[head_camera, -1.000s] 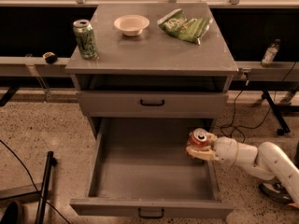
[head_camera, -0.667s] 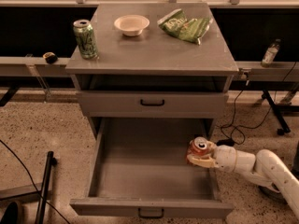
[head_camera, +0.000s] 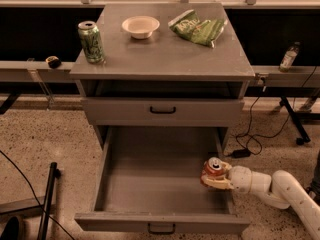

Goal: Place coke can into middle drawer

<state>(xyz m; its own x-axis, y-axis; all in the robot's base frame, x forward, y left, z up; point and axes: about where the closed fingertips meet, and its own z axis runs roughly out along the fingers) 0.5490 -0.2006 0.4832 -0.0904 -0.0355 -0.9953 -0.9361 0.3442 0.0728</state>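
The coke can (head_camera: 214,168), red with a silver top, is held upright in my gripper (head_camera: 215,178) at the right side of the open middle drawer (head_camera: 160,184). The can sits low, by the drawer's right wall, near the tray floor. My white arm (head_camera: 272,184) reaches in from the lower right. The gripper is shut on the can. The drawer is pulled fully out, with its grey tray showing and a black handle (head_camera: 161,228) on its front.
The upper drawer (head_camera: 162,111) is shut. On the cabinet top stand a green soda can (head_camera: 91,41), a white bowl (head_camera: 140,26) and a green chip bag (head_camera: 196,27). Cables and a black plug (head_camera: 241,153) lie on the floor to the right. A black stand leg (head_camera: 47,194) is at left.
My gripper has moved down and slightly toward the drawer front with the coke can, lowering it into the right side of the tray.
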